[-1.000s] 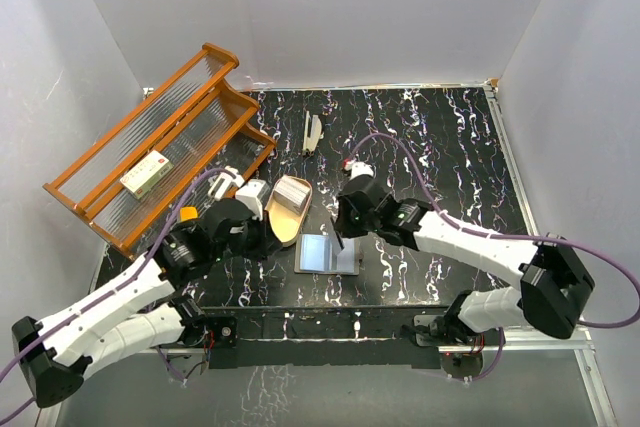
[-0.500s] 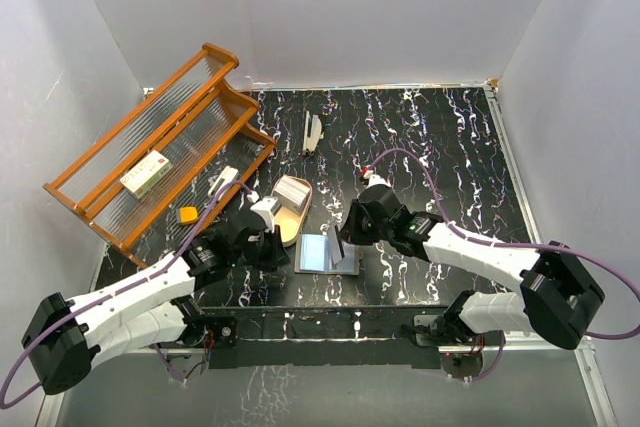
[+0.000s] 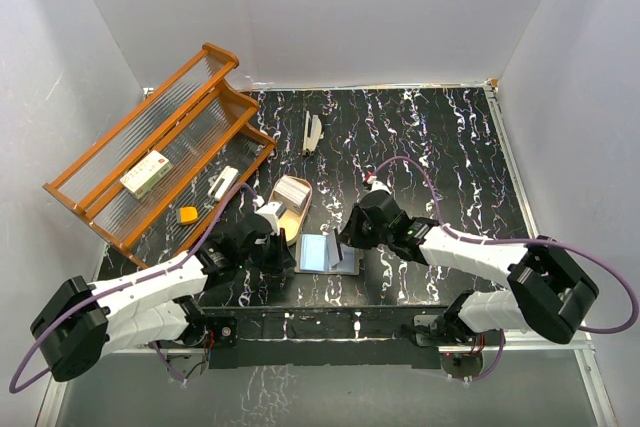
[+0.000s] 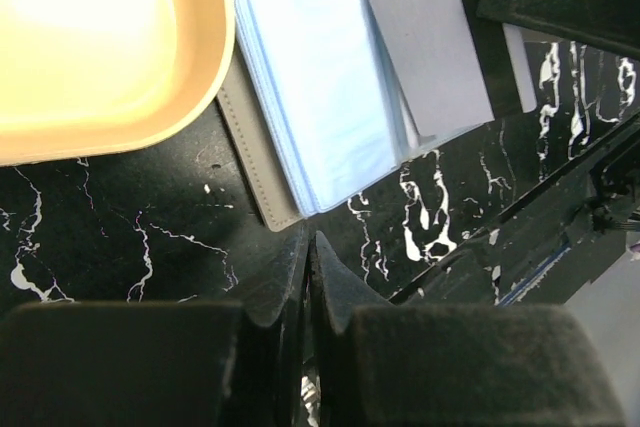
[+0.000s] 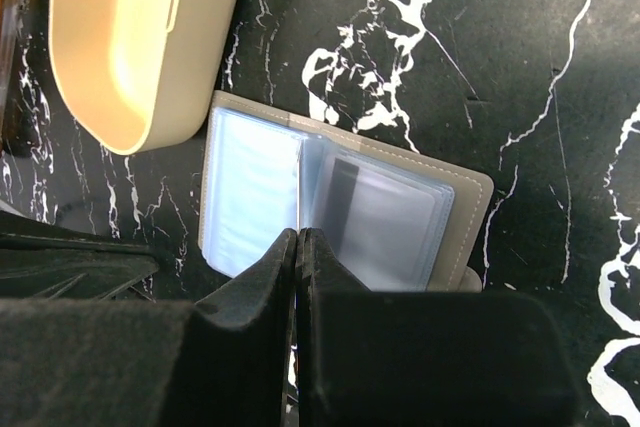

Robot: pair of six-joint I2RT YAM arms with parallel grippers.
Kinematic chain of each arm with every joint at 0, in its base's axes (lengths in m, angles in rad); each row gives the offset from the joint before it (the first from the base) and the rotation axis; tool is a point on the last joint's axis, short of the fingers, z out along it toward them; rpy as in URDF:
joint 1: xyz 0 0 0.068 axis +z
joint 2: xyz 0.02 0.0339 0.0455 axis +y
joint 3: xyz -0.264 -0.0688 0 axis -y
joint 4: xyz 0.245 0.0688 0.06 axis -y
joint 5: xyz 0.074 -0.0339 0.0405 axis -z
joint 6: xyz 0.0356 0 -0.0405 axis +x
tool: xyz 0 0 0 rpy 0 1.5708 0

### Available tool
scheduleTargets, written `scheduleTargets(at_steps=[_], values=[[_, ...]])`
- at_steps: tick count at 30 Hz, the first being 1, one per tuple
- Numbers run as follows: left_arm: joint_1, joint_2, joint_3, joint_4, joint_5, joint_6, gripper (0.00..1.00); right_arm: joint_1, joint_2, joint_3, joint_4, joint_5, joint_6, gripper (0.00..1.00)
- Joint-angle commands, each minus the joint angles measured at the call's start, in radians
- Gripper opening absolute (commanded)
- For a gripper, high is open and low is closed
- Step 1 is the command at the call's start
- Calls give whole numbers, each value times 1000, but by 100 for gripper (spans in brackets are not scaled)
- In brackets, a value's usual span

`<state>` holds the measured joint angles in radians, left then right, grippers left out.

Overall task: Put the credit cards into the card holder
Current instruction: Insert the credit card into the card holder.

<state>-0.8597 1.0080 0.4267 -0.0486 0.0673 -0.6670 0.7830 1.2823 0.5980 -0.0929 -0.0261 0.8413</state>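
The card holder [image 3: 328, 253] lies open on the black table, its bluish sleeves up; it also shows in the left wrist view [image 4: 320, 97] and the right wrist view [image 5: 400, 217]. My right gripper [image 3: 342, 246] is shut on a thin grey credit card [image 4: 430, 47], held on edge with its lower edge among the sleeves at the fold [image 5: 299, 182]. My left gripper [image 3: 287, 254] is shut and empty, its tips [image 4: 310, 245] at the holder's near left corner. More credit cards [image 3: 292, 191] lie stacked in the tan oval tray [image 3: 281, 225].
An orange wooden rack [image 3: 120, 147] stands at the left with a white box with red marks [image 3: 146, 173], a small white item [image 3: 223, 183] and an orange piece [image 3: 187, 214]. A white object [image 3: 312, 133] lies at the back middle. White walls close in the table.
My left arm has come down at the holder's left edge. My right gripper has come nearer and lower with the card, onto the open holder.
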Motion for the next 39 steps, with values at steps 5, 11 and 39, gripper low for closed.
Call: scheduleTargets(at_steps=[5,11,39], values=[[-4,63,-34,93,6,-11,3,-18,16,-31,95,-10,53,0],[-5,82,-68,164,23,-38,4,-33,40,-43,125,-68,62,0],[-13,114,-106,178,32,-39,5,-61,122,-122,250,-148,59,6]])
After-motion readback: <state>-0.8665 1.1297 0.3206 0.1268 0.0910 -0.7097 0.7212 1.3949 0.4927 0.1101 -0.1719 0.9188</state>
